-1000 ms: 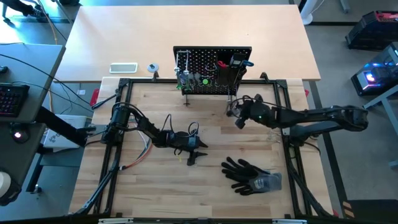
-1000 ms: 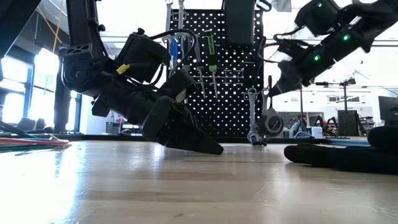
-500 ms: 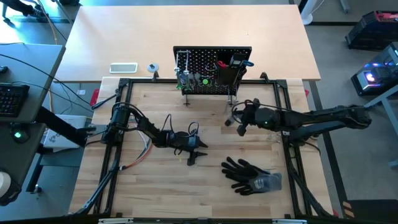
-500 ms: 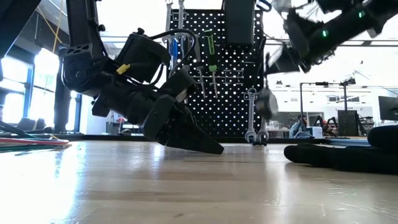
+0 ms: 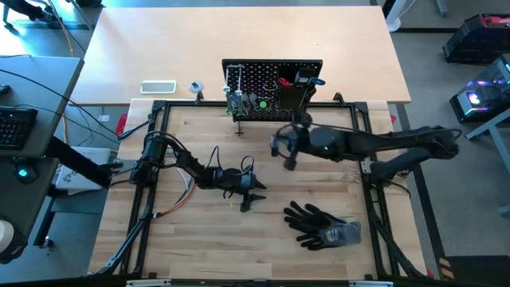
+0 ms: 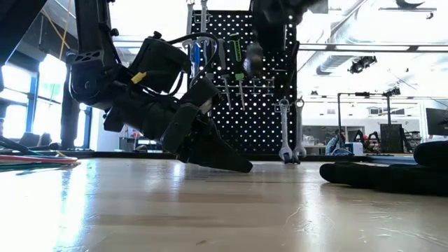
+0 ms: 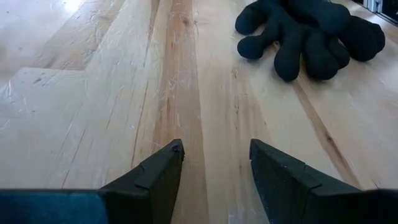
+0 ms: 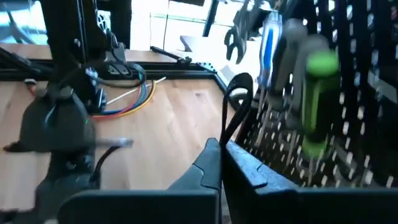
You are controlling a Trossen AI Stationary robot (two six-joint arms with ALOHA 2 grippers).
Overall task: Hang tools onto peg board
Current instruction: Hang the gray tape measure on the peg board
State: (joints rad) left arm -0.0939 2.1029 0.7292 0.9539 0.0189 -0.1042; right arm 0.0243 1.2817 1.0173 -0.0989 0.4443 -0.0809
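Where gloves (image 5: 322,223) lie, the wooden table (image 5: 207,231) shows pale planks.

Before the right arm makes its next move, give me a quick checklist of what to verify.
1. Right gripper shut on the thin looped tool: ok.
2. Tool brought close to the peg board: ok.
3. Free peg lined up with the loop: cannot tell.
4. Left gripper open, empty, low over the table, away from the board: ok.
5. Black gloves lying apart from the right arm's way to the board: ok.
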